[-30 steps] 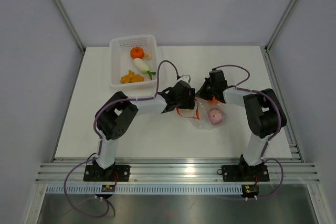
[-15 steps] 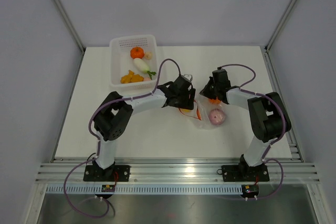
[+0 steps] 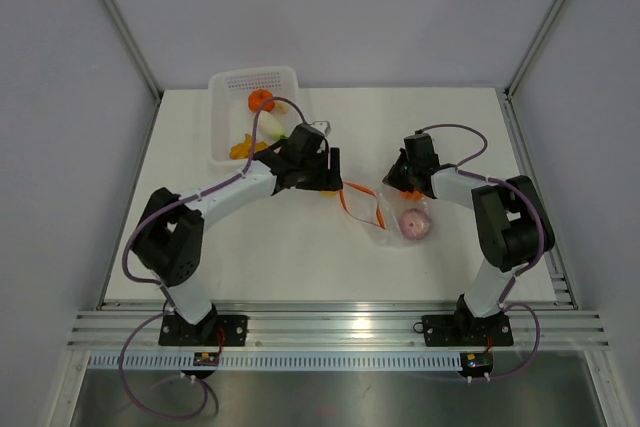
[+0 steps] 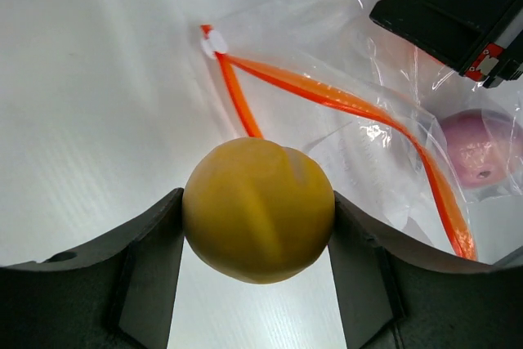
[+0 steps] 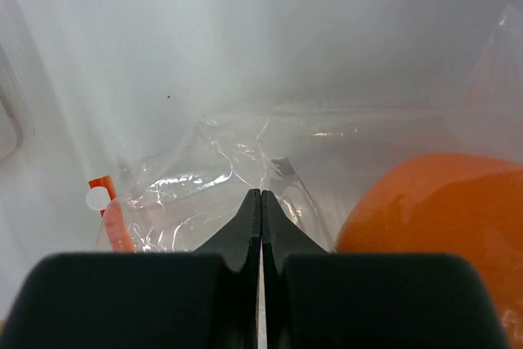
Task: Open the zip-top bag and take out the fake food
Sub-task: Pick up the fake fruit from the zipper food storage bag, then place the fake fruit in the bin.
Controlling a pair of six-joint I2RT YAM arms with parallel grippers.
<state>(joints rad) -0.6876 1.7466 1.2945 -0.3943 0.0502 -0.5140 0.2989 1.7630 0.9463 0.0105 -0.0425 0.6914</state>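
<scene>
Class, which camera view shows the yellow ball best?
Left wrist: the yellow ball sits large, gripped between the left fingers. Top external hides it under the left gripper; right wrist misses it.

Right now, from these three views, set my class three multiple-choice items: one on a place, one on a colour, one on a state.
1. Where is the pink onion-like piece?
A. in the left tool
B. inside the zip-top bag
C. in the right tool

2. What colour is the ball held by the left tool?
A. yellow
B. purple
C. green

3. How does the right tool stand?
A. wide open
B. shut on the bag's film
C. shut on the ball

Answers:
1 B: the piece shows through the clear film.
2 A: the left wrist view shows it yellow.
3 B: its fingertips meet with crinkled film pinched between them.
</scene>
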